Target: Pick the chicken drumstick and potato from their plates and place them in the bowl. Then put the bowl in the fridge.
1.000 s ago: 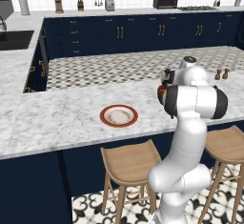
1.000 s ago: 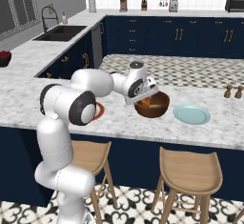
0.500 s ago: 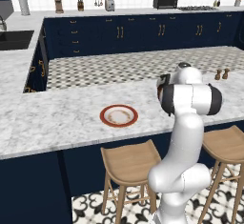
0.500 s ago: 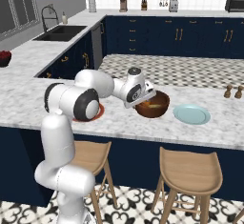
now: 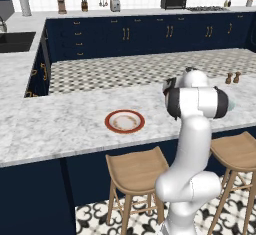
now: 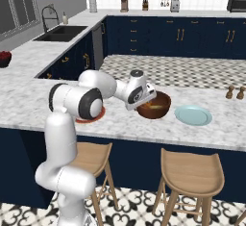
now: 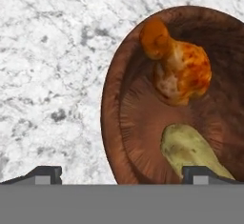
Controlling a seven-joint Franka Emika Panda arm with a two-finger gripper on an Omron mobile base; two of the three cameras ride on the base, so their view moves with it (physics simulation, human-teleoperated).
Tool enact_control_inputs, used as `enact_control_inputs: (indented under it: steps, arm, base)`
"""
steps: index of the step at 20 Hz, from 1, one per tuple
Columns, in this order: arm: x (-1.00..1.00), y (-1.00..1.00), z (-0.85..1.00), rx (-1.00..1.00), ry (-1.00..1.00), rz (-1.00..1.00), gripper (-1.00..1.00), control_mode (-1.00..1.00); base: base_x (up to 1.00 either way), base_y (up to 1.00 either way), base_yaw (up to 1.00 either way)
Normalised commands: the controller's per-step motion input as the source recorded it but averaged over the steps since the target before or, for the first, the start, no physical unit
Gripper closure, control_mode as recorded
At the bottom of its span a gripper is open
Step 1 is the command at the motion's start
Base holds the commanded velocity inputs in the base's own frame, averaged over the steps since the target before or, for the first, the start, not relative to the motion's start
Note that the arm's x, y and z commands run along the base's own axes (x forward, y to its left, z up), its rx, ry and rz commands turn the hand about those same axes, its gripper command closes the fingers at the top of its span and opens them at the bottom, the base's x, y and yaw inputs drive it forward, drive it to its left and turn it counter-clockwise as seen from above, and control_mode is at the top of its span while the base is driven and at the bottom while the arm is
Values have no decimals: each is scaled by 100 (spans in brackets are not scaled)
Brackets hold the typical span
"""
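The dark reddish-brown bowl (image 7: 143,123) stands on the marble counter, and in the right base view the bowl (image 6: 156,107) is just left of the pale blue plate (image 6: 193,115). Inside the bowl lie the orange chicken drumstick (image 7: 178,68) and the yellowish potato (image 7: 190,149). My gripper (image 7: 124,174) is open and hovers close over the bowl's near rim, one fingertip (image 7: 45,173) outside over the counter and the other over the potato. From the side, the gripper (image 6: 144,104) reaches down at the bowl's left edge. The red-rimmed white plate (image 5: 124,121) holds nothing. The fridge is out of view.
Two small shakers (image 6: 235,93) stand on the counter beyond the blue plate. Wooden stools (image 6: 192,172) sit under the counter's front edge. A sink (image 6: 60,32) and navy cabinets line the far walls, with a toaster oven (image 5: 173,1) on the back counter.
The hand has come down a little toward the bowl's rim. Its jaws have stayed open, and the food has not moved.
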Motion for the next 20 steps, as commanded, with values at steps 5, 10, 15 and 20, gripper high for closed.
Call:
enact_control_inputs:
  steps: [5,10,15,20]
  arm:
    - [5,0,-25,0,9,7,-100,-100]
    - [3,0,-22,0,9,5,-100,-100]
    - [3,0,-2,0,1,6,-100,-100]
    - [6,0,-3,0,1,7,-100,-100]
  base:
    - [0,0,0]
    - [0,0,0]
    - [0,0,0]
    - [0,0,0]
